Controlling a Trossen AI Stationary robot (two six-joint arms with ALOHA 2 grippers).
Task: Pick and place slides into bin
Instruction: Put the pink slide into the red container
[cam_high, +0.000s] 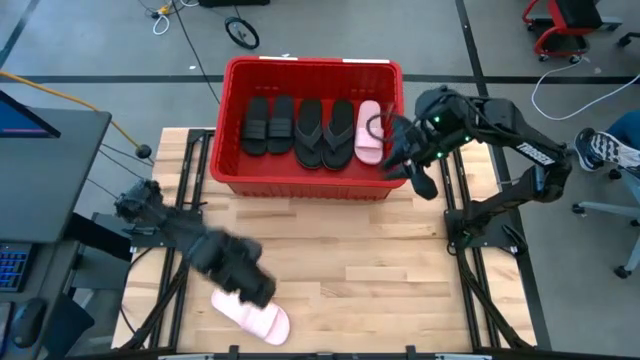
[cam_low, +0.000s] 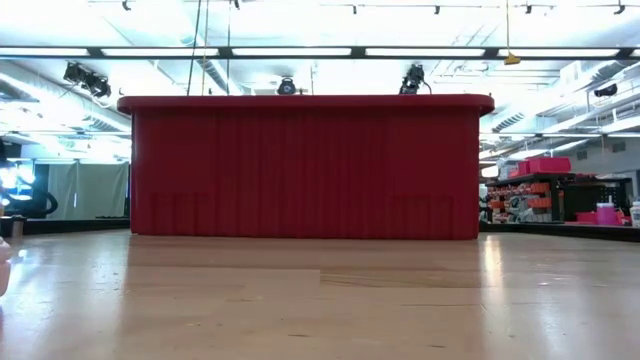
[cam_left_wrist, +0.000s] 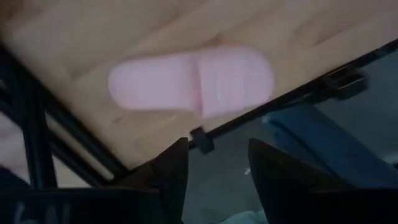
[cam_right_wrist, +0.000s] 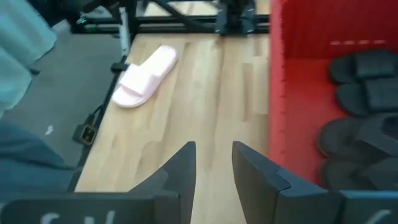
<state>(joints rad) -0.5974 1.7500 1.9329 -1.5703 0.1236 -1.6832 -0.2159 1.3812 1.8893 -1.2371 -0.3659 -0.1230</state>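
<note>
One pink slide (cam_high: 252, 316) at desk (cam_high: 350, 260) front edge, under left gripper (cam_high: 250, 285), released. Five slides in bin (cam_high: 310, 182): two black slides, two flip-flops, one pink (cam_high: 368, 131). Right gripper (cam_high: 408, 165) over bin's right rim, released.

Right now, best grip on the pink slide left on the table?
Pinch across the wide strap of the pink slide from above. It lies flat, sole down, near the table's front edge, so only the raised strap gives the left tool an edge. That tool is open, well above it.
</note>
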